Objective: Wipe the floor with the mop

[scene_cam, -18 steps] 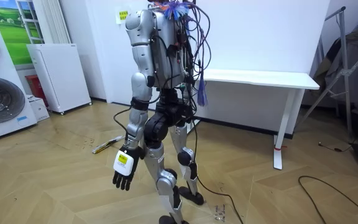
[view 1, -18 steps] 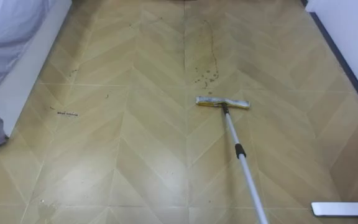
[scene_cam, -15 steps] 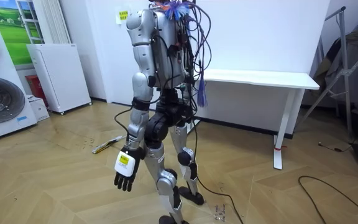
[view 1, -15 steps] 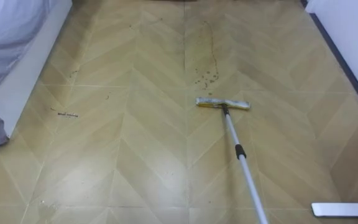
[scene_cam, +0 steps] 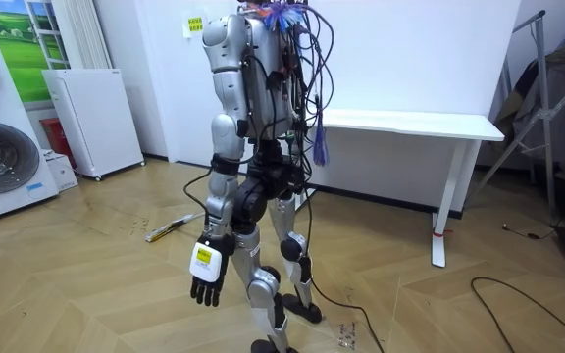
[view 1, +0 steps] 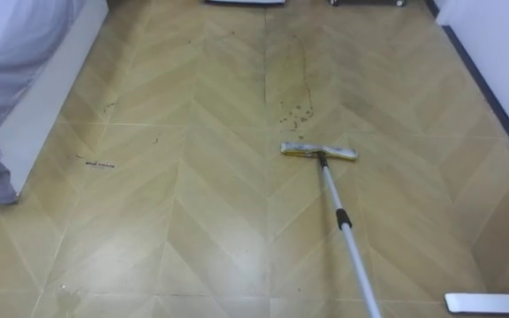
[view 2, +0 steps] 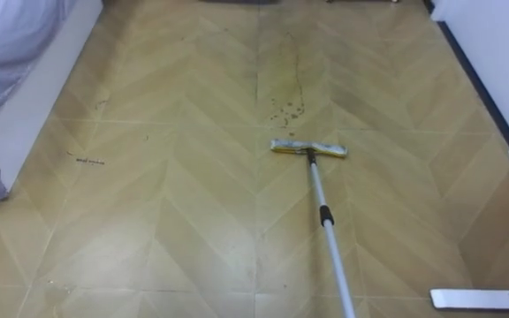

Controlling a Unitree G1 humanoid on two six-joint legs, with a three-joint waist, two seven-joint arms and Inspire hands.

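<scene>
The mop (view 1: 341,217) stands on the herringbone floor (view 1: 193,212). Its pole slants from the bottom edge, right of centre, up to the flat mop head (view 1: 318,152) at mid-frame. The pole's upper end is cut off below the eye views and sits behind the robot's body in the room view, so I cannot tell what grips it. The left hand (scene_cam: 207,281) hangs by the thigh in the room view's lower middle, fingers relaxed and pointing down, holding nothing.

The mop is still, not yet making a forward stroke. The head lies just below a cluster of brown spots (view 1: 295,110), and a thin brown streak (view 1: 304,66) runs from them toward the top edge. It should go best with the head kept flat and square, pushed straight up through the spots and along the streak, then drawn back with overlap. A dark scuff (view 1: 95,162) at mid-left could wait for a later pass.

At far left a grey sheet (view 1: 7,62) hides whatever it drapes. A white flat foot (view 1: 489,302) at lower right is cut off.
</scene>
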